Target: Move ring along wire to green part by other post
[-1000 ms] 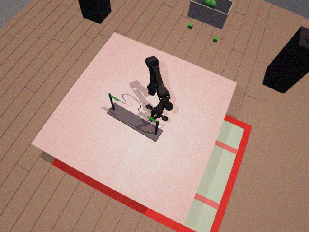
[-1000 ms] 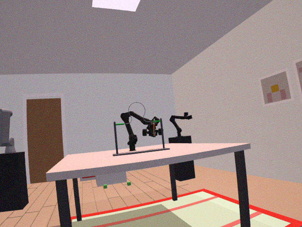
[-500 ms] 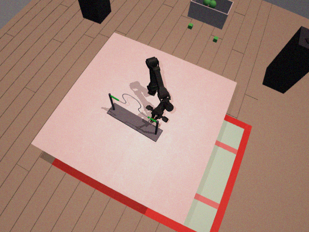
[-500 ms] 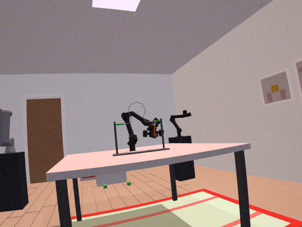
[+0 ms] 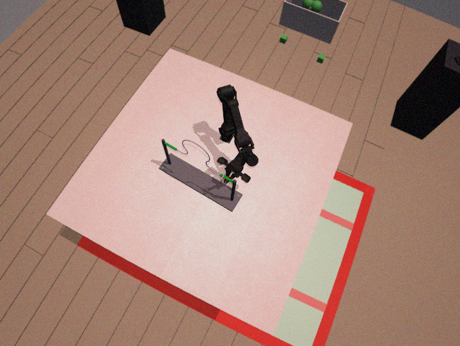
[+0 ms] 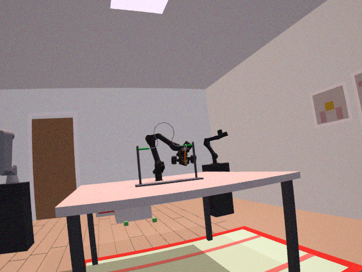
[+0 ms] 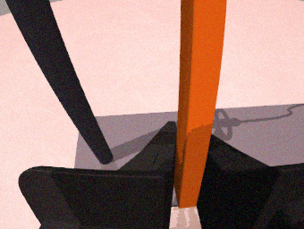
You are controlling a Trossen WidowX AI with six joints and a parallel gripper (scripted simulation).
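Table [image 6: 234,182]: pink top, carries dark base plate [image 5: 185,174] w/ two posts. Arm [image 5: 232,118] reaches to near post [image 5: 233,190]. Gripper [image 7: 178,200] clamped on orange handle [image 7: 201,81], approx. upright. Ring sits at green wire section [image 6: 188,145] beside that post.

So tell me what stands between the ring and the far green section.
Only the thin grey wire itself, looping between the posts. The end effector grips the orange handle near one post; the far green section lies beyond.
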